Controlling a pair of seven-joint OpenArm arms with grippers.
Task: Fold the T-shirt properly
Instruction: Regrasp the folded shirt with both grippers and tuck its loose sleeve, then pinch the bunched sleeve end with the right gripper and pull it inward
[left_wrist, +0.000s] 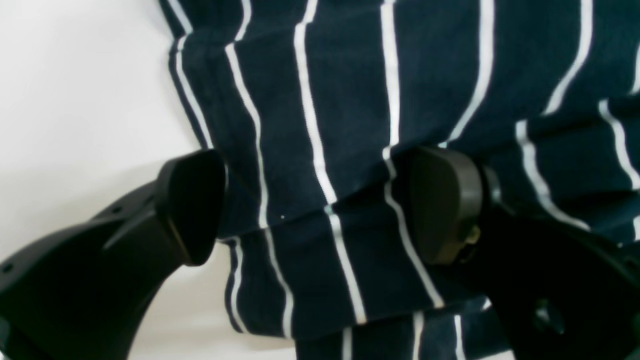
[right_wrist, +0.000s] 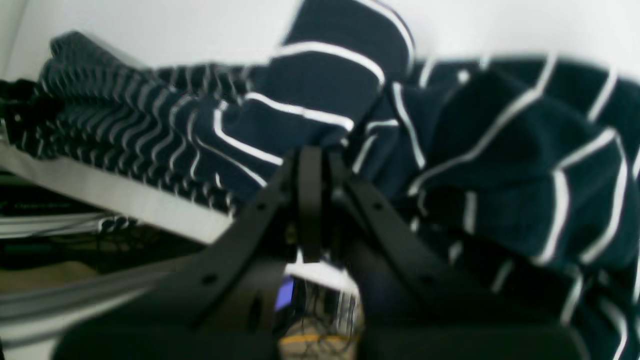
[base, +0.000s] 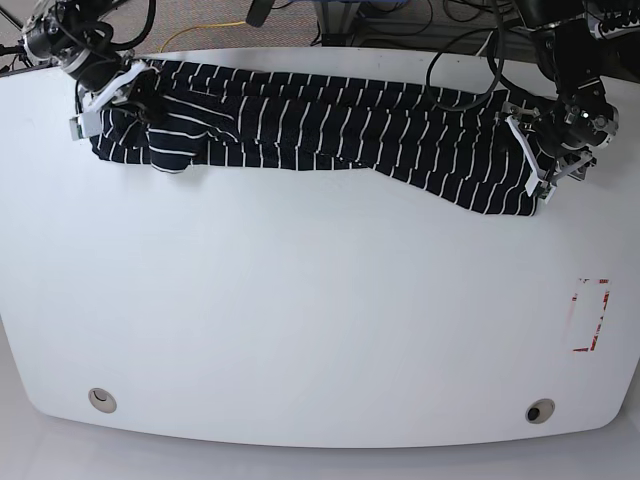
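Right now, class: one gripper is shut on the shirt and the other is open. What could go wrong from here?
1. The left gripper stands open over the shirt; closing there may pinch several layers.
2. The right gripper holds a bunched end; pulling may worsen the wrinkles.
3. The shirt lies near the table edge and could slide off.

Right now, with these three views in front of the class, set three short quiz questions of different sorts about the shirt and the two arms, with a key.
1. True or false: the T-shirt lies neatly folded in the middle of the table.
2. Which gripper has its fingers spread wide over the cloth: A) left gripper B) right gripper?
3. Fill in: the shirt is dark with thin ____ stripes.

Key: 1 false, it is stretched in a long band along the far edge. 2 A; the right one is pinched shut on the cloth. 3 white.
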